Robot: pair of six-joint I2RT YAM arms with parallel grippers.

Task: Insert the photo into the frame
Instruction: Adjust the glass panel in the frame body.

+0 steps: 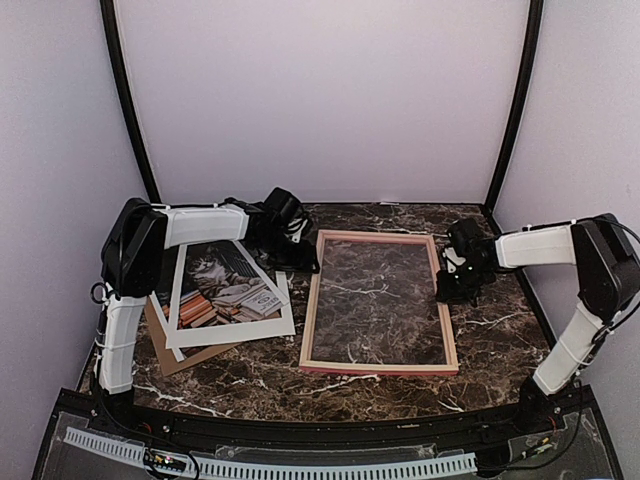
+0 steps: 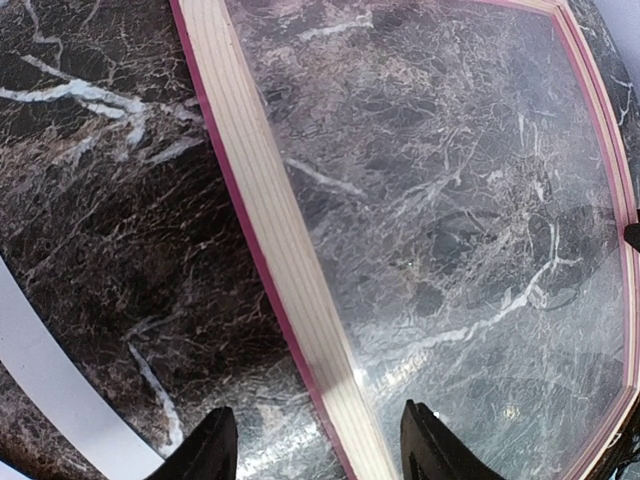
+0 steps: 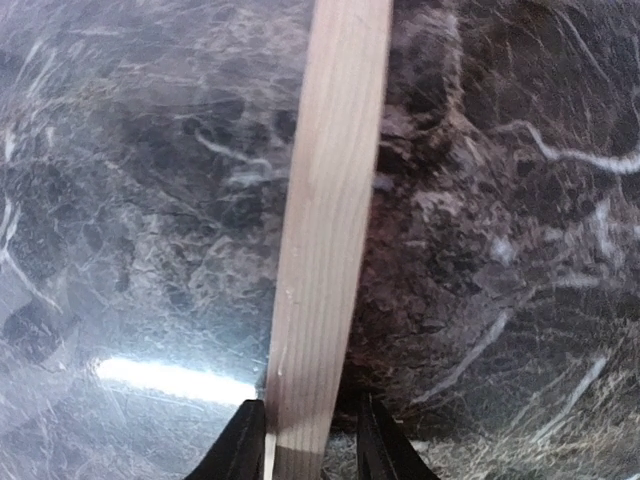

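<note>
Nearest, along the front edge of the dark marble desk (image 1: 260, 385): white perforated strip (image 1: 300, 468) on a black rail. Just beyond, right of centre, lying flat: large thin rectangular wooden frame (image 1: 380, 368), pale wood face, pink outer sides, holding nothing but a clear pane with a view of marble. Left of it and apart: plain brown backing board (image 1: 185, 358) poking out beneath a white mat (image 1: 235, 330). Within that mat's window: rectangular paper photo of a grey tabby cat and orange-brown books (image 1: 225, 285); whether over or under the mat, cannot tell. Further back, left jaws spread wide astride the frame's left rail, gripping nothing. Right jaws hugging the right rail on both sides; clamped or merely close, cannot tell. Judged from this: barely begun. Photo not yet lifted and not yet in the frame. Separating, carrying and seating all left to do.
</note>
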